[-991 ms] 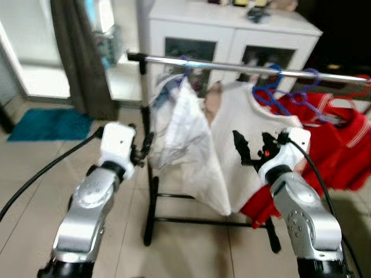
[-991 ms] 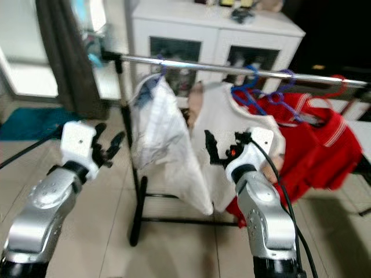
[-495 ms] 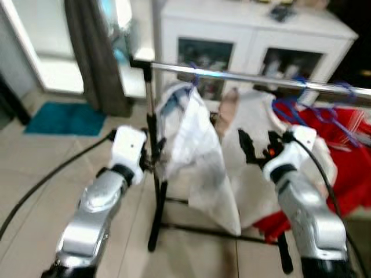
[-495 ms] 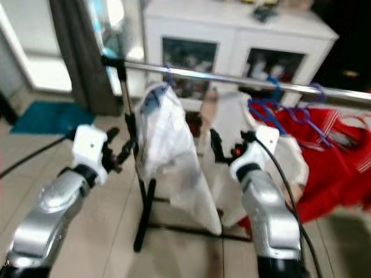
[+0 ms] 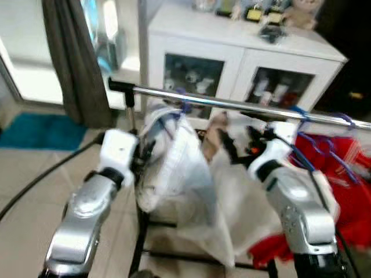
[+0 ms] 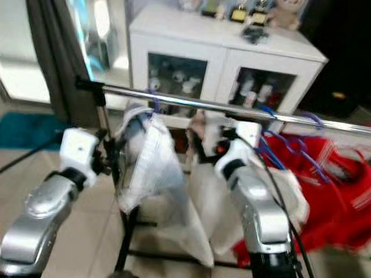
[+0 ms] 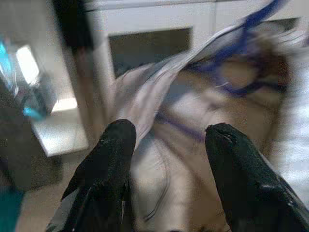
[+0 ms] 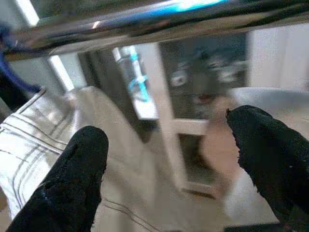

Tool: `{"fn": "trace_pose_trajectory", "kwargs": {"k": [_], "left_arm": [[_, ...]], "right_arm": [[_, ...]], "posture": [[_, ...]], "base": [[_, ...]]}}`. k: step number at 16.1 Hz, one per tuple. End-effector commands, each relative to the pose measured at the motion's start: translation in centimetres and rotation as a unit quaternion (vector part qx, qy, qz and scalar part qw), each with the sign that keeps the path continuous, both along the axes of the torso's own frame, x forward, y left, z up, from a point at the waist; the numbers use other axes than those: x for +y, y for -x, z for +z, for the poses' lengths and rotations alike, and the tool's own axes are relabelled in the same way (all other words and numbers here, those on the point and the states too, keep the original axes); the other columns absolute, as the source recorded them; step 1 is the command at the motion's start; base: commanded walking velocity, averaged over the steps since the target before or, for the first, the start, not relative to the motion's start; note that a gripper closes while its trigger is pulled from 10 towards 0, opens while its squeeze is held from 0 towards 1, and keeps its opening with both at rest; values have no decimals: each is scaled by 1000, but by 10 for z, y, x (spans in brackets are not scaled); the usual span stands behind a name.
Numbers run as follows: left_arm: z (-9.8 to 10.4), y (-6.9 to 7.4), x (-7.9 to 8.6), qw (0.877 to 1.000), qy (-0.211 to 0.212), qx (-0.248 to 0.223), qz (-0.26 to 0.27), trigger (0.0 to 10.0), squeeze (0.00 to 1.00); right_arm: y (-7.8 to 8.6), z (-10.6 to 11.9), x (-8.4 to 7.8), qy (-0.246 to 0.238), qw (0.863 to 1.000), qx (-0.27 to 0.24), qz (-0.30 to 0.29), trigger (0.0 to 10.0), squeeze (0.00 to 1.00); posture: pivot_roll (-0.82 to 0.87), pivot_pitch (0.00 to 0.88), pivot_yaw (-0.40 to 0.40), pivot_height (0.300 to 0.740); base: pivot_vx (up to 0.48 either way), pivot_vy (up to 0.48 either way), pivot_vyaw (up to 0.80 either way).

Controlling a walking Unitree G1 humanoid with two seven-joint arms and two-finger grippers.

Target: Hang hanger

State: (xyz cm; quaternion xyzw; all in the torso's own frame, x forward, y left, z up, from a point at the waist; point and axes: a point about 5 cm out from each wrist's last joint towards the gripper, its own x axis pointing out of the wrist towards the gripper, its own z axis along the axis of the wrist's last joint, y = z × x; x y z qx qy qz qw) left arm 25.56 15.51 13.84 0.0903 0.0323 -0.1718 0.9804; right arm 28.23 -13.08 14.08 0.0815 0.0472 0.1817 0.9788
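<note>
A chrome clothes rail (image 5: pixel 232 105) runs across in front of me. A white striped shirt (image 5: pixel 174 168) hangs from it on a blue hanger (image 5: pixel 183 106), with a plain white top (image 5: pixel 237 197) beside it. My left gripper (image 5: pixel 145 152) is open beside the striped shirt's left edge; the left wrist view looks between its fingers (image 7: pixel 118 145) at the shirt (image 7: pixel 159 96) and its blue hanger (image 7: pixel 241 34). My right gripper (image 5: pixel 239 138) is open just under the rail, between the two white garments. In the right wrist view the rail (image 8: pixel 145 19) passes close above the fingers (image 8: pixel 82 159).
Blue hangers (image 5: pixel 316 130) and a red garment (image 5: pixel 348 191) hang at the rail's right end. A white cabinet (image 5: pixel 243 55) with glass doors stands behind. A dark curtain (image 5: pixel 69 58) and a teal mat (image 5: pixel 35 130) are at left. The rack's black upright (image 5: pixel 139 220) stands by my left arm.
The camera has shifted and the rack looks nearer. Both grippers have moved forward; the right one now sits just under the rail, the left one against the striped shirt's edge.
</note>
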Motion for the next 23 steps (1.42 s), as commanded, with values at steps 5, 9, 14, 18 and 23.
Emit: {"fn": "trace_pose_trajectory", "kwargs": {"k": [5, 9, 14, 18, 23], "left_arm": [[0, 11, -6, 997, -21, 0, -75, 10000, 0], [-3, 9, -4, 997, -35, 7, -63, 10000, 0], [-1, 6, -1, 999, -18, 6, -29, 10000, 0], [0, 4, -3, 1000, -11, 3, -17, 10000, 0], [1, 3, -6, 999, 23, 16, -15, 10000, 0]], "right_arm": [[4, 14, -4, 10, 995, -15, 96, 10000, 1000], [5, 10, 0, 4, 992, -2, 126, 10000, 1000], [2, 5, -2, 8, 994, 7, 107, 10000, 1000], [11, -8, 1, 2, 994, 29, 102, 10000, 1000], [11, -10, -2, -5, 996, 33, 83, 10000, 1000]], "posture": [[83, 0, -86, 740], [89, 0, -90, 740], [95, 0, -92, 740], [92, 0, -87, 740], [87, 0, -82, 740]], "base": [[0, 0, 0], [0, 0, 0], [0, 0, 0], [0, -334, 200], [0, 379, 599]]}}
